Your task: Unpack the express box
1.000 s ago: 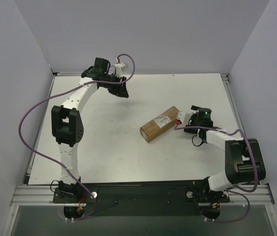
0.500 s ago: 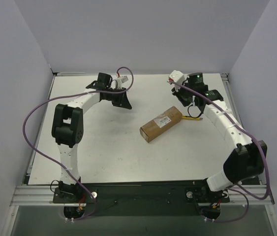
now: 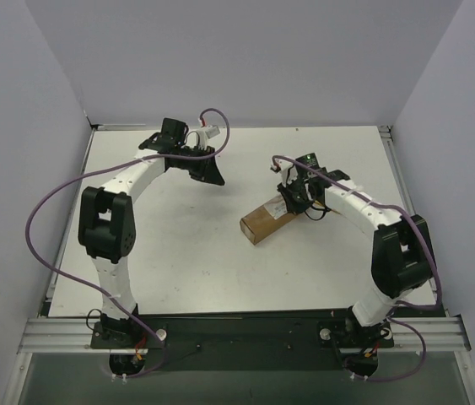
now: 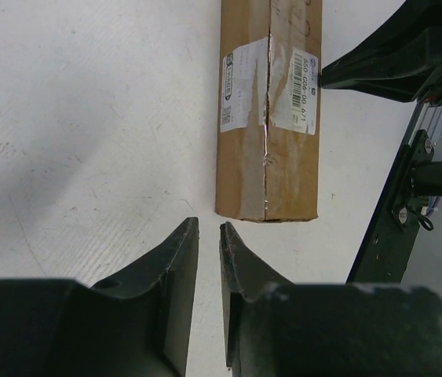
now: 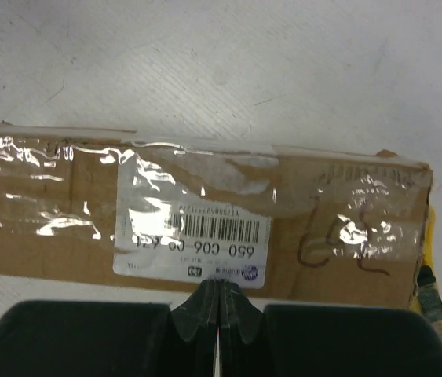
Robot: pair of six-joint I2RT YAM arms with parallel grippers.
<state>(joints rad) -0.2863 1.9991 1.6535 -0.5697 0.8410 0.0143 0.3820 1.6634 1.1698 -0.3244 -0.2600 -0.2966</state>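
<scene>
Because the express box (image 3: 264, 219) lies unbraced on the tabletop (image 3: 178, 253), right of centre and angled toward the far right corner, any push may slide or spin it. The right tool (image 5: 217, 292), pressed together and pinching nothing, sits at the box's labelled long edge; its tips may skid off the glossy tape. Farther back, toward the far left corner, the left tool (image 4: 209, 236) hangs slightly spread and empty, too distant to steady the box.
</scene>
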